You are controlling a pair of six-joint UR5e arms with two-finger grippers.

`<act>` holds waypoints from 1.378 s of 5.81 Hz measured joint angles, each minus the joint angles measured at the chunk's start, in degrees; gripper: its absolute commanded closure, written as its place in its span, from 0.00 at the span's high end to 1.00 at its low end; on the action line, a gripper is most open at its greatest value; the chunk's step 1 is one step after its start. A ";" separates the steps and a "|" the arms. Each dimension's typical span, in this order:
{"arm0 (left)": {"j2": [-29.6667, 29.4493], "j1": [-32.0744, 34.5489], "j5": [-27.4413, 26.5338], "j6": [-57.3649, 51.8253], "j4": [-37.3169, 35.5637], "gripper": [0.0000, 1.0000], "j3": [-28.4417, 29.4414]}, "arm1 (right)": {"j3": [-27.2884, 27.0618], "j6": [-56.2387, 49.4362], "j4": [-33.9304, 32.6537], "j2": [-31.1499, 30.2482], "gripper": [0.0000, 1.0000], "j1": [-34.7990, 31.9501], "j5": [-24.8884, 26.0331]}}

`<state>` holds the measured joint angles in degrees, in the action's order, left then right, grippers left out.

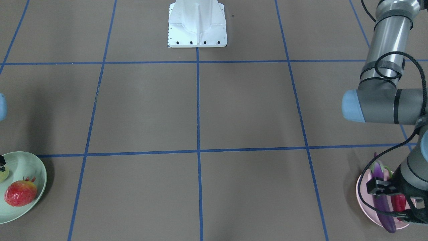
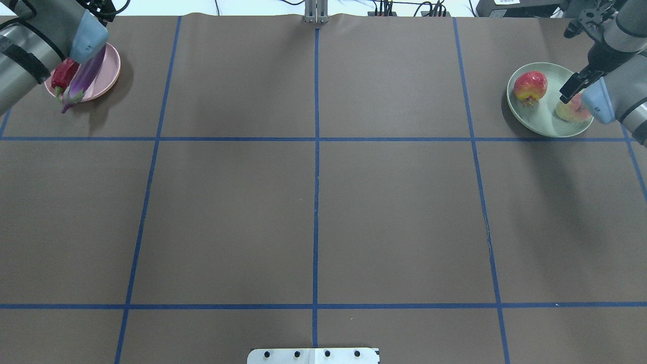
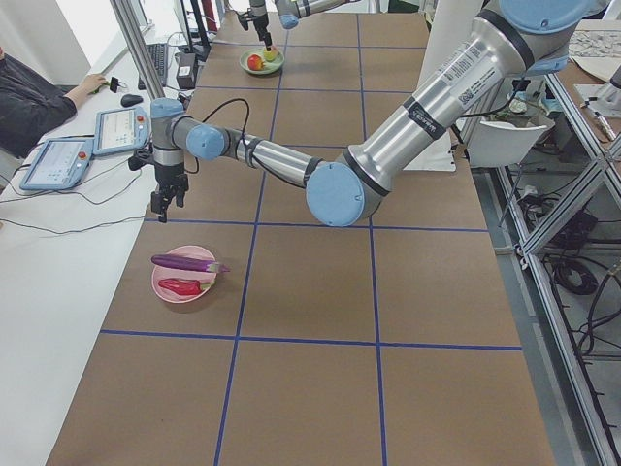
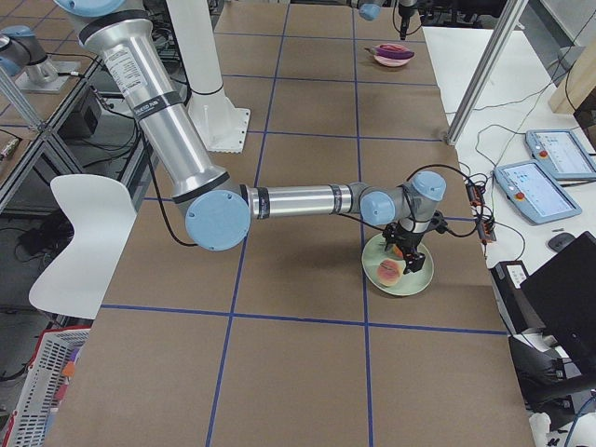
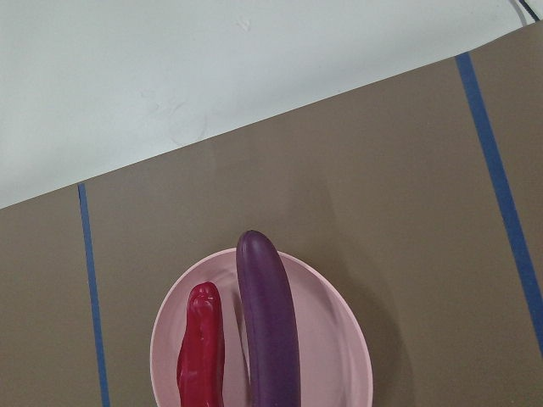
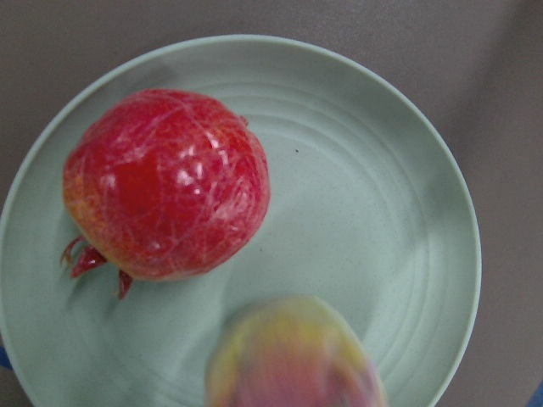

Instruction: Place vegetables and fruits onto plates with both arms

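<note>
Peach [image 6: 293, 352] within rim of mint plate [image 6: 399, 203]

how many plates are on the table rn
2. A pink plate sits at the far left corner of the table in the overhead view, holding the eggplant and chili. A mint green plate sits far right, holding the red-orange fruit and peach. None seems hidden.

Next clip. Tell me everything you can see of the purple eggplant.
The eggplant is long, slim and glossy deep purple, with a smooth plastic-looking skin, a rounded tip and a greenish cap. It lies flat across the pale pink plate. Its cap end juts past the rim towards the robot and its tip reaches the far rim. The red chili lies close alongside it, but contact is unclear. The left gripper hangs above, clear of it.
</note>
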<state>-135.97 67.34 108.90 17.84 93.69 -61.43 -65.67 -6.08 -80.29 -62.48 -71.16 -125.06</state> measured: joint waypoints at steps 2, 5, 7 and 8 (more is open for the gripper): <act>0.10 0.28 0.64 -0.26 0.00 1.00 -0.04 | -5.40 0.58 -5.72 0.46 1.00 -4.16 -5.08; 4.57 7.05 11.54 -10.67 -1.28 1.00 -4.58 | -25.21 0.18 -27.95 -1.63 1.00 -10.78 -7.55; 11.39 13.92 19.52 -25.53 -3.00 1.00 -8.43 | -33.07 -2.74 -32.10 -8.10 1.00 -15.38 -9.78; 14.40 17.84 22.22 -31.90 -3.35 1.00 -9.00 | -34.19 -7.63 -32.41 -11.95 1.00 -18.16 -11.56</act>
<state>-121.57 85.19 131.12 -14.06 90.34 -70.44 -99.86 -13.71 -112.70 -74.43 -89.32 -136.61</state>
